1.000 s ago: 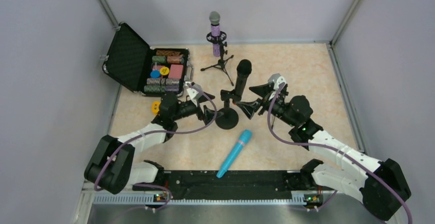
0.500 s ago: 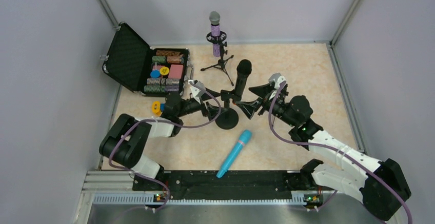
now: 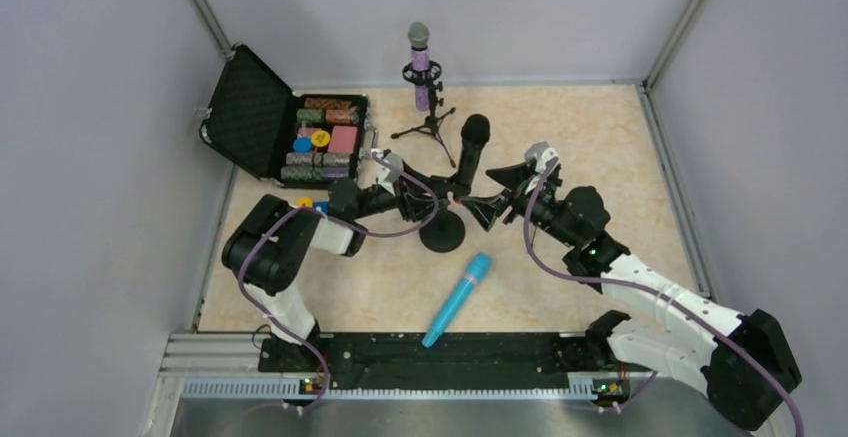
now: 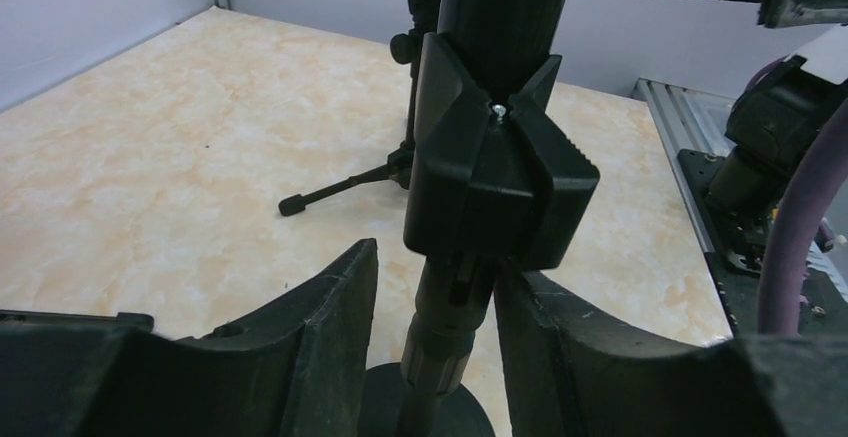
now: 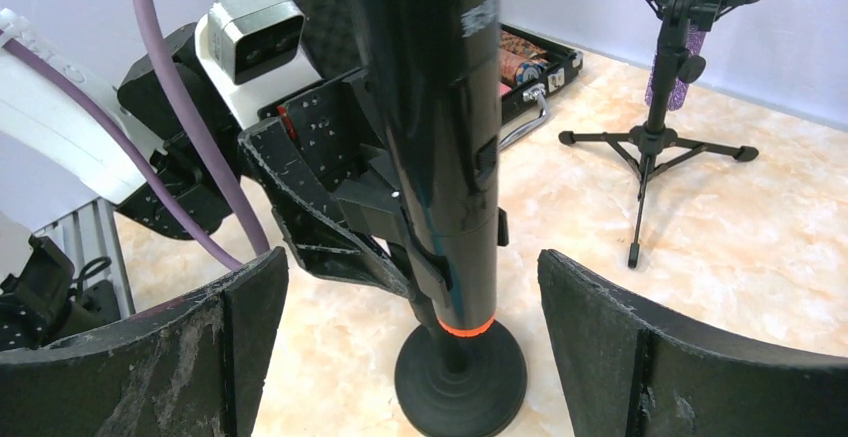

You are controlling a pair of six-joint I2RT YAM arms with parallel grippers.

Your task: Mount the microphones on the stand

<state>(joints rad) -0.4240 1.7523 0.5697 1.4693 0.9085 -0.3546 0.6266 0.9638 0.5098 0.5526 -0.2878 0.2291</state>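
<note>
Blk mic point(image 3: 472, 152) w/ orange end is seated upright in the clip point(image 4: 495, 187) of the round-base stand point(image 3: 442, 231), mid-bench point(image 3: 600, 147). L tool point(image 3: 425, 200) is set low around the stand's stem, just under the clip. Its fingers point(image 4: 340, 337) are seen close on either side w/ a thin gap on one side. It's still closing, not clamped yet. R tool point(image 3: 490, 195) is held wide apart, its fingers flanking the mic body w/o contact. Purple glitter mic point(image 3: 420, 57) is mounted upright on the tripod stand point(image 3: 428, 122) at the back. Lt blue mic point(image 3: 457, 298) is laid flat on the bench, nearer the arm bases than the round base, apart from both tools. Open case point(image 3: 250, 117) w/ chips is placed at back L.
</note>
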